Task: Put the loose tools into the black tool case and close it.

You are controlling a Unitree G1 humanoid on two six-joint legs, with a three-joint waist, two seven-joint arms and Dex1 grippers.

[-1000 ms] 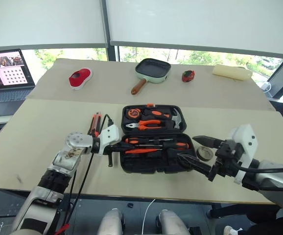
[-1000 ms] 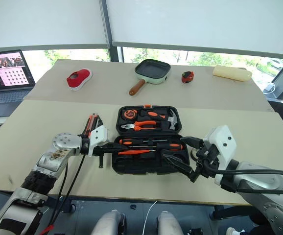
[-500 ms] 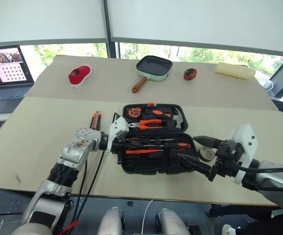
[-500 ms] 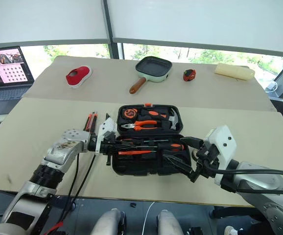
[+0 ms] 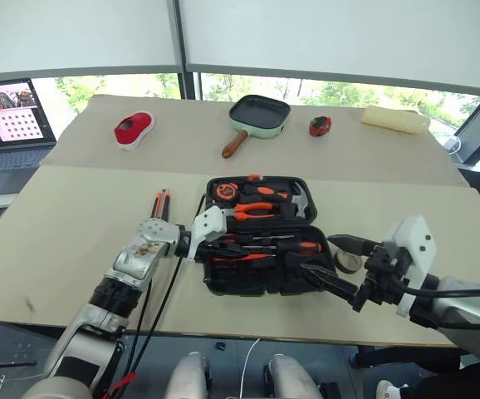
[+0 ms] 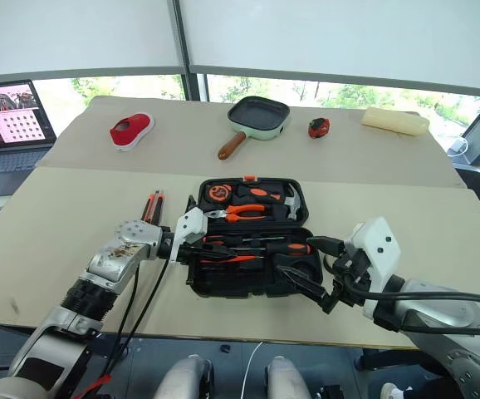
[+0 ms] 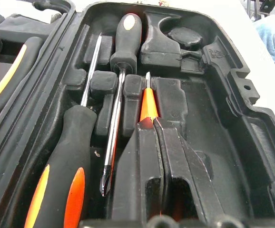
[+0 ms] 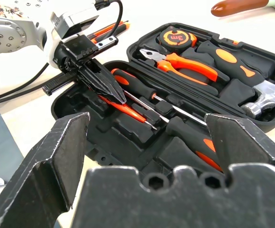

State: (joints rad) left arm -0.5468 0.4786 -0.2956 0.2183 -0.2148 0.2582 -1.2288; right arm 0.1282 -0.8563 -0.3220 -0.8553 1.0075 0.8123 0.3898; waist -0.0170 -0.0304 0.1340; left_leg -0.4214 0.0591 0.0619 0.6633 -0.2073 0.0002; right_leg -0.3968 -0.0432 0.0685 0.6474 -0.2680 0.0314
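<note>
While a green-rimmed pan [image 5: 259, 114] sits beyond, loose tools [image 5: 162, 204] flank the black tool case [image 5: 261, 237].

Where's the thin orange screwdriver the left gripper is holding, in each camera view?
Left eye view: the slim orange screwdriver is over the near half of the black tool case, at the left gripper's tip.
Right eye view: same spot, over the case's near half.
Left wrist view: its orange shaft sticks out from the shut gripper.
Right wrist view: it slants from the left gripper into the case.
Shared landmark: the long screwdrivers slotted beside it.
</note>
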